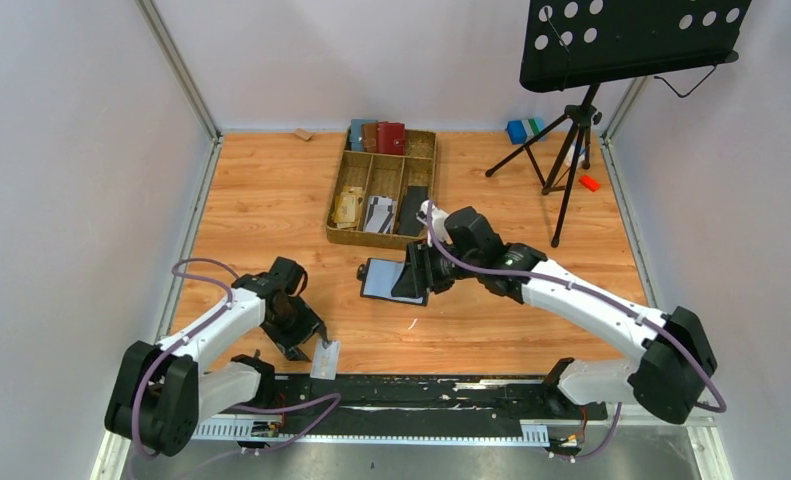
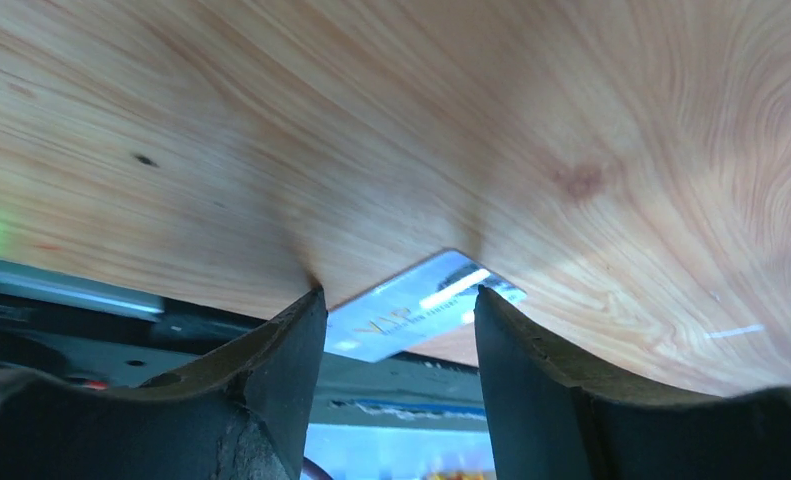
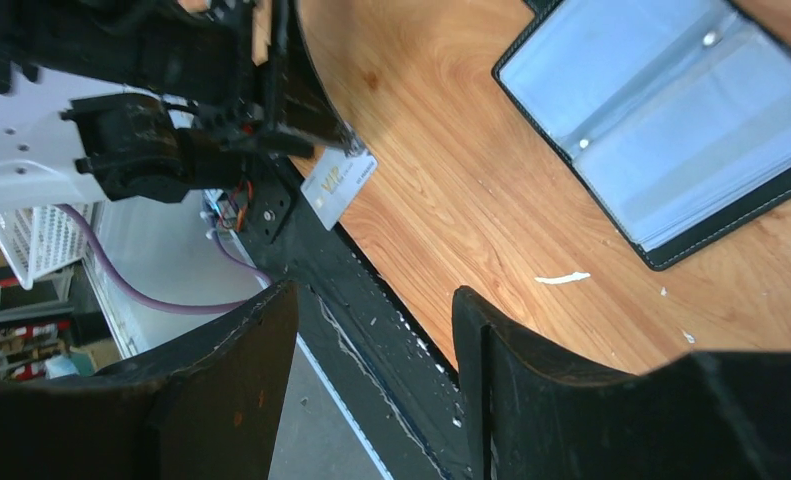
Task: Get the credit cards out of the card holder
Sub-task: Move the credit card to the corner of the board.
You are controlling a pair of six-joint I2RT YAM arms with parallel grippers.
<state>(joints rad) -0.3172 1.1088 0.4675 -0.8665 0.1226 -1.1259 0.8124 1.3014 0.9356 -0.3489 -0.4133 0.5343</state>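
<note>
The left pincer (image 2: 399,296) is hanging low over the near edge of the worktop (image 2: 531,120) with its jaws standing apart, gripping nothing. One credit card (image 2: 411,310) is lying flat just beyond the fingertips, spanning the gap between them. Its near end is jutting past the wood over the black strip (image 1: 421,400) in front. Whether a fingertip is touching the card I cannot tell.

The right pincer (image 3: 373,292) is hovering with its jaws parted and nothing between them. In the top view it is sitting at the right half of the card holder (image 3: 671,130). The holder is lying opened flat in the middle of the worktop, its grey-blue sleeve pages facing up, well apart from the card.

Behind it a wicker tray (image 1: 371,243) is sitting, holding more pale cards (image 1: 379,213), a long black flat piece (image 1: 413,208), and red, brown and blue wallets (image 1: 376,136). A black music stand (image 1: 631,40) is standing at the far right.
</note>
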